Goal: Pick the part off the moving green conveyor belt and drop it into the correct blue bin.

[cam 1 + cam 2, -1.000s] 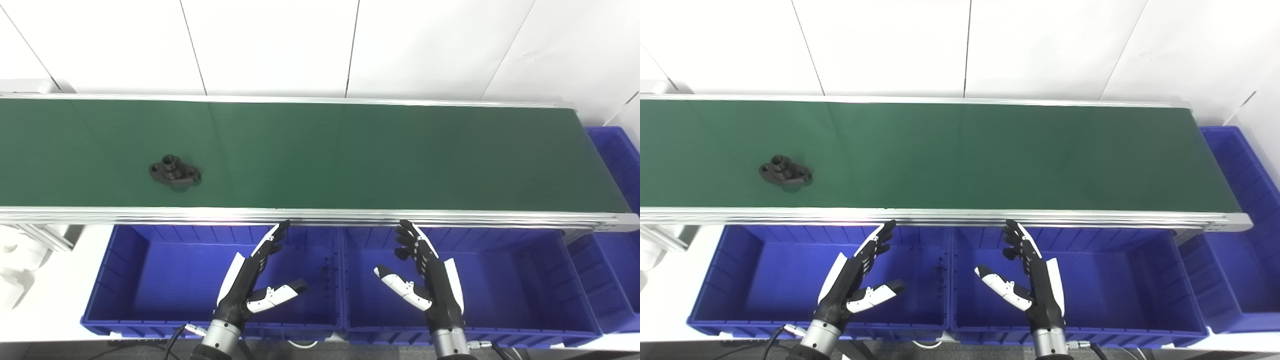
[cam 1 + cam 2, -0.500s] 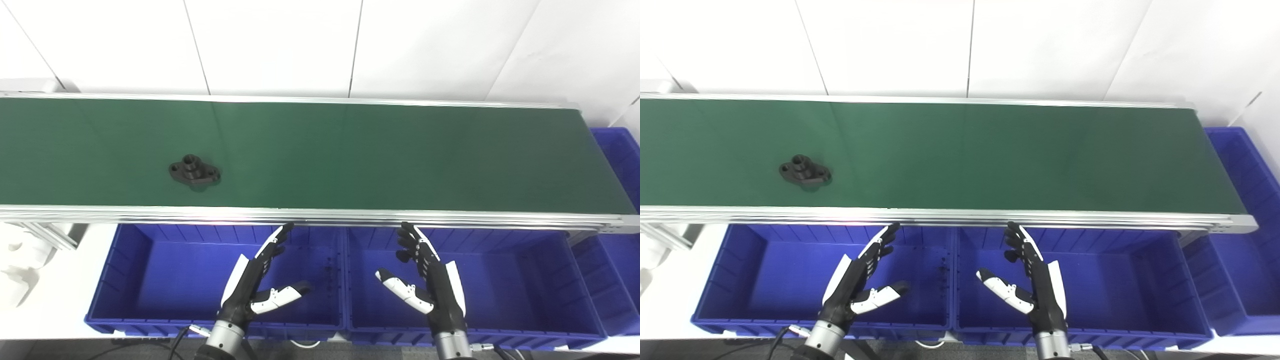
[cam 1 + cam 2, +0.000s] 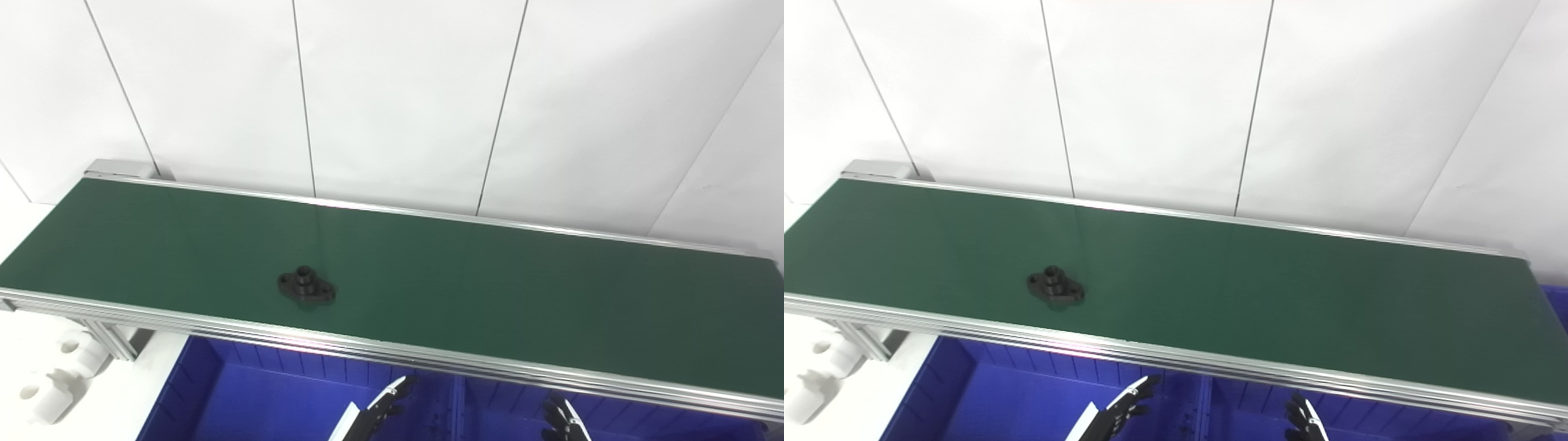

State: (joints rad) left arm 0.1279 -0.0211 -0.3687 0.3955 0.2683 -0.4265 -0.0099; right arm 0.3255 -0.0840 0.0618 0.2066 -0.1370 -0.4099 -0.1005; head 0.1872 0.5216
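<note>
The black part (image 3: pixel 306 288) sits on the green belt (image 3: pixel 490 294), left of centre near the front rail. Only the fingers of the left hand (image 3: pixel 383 401) and right hand (image 3: pixel 563 416) peek in over the blue bins (image 3: pixel 245 392), holding nothing; can't tell their spread. I'd reach slightly ahead of the part.

Open belt (image 3: pixel 490 294) lies all round the part (image 3: pixel 306 288) — only the front rail (image 3: pixel 380 352) bars both hands below.
</note>
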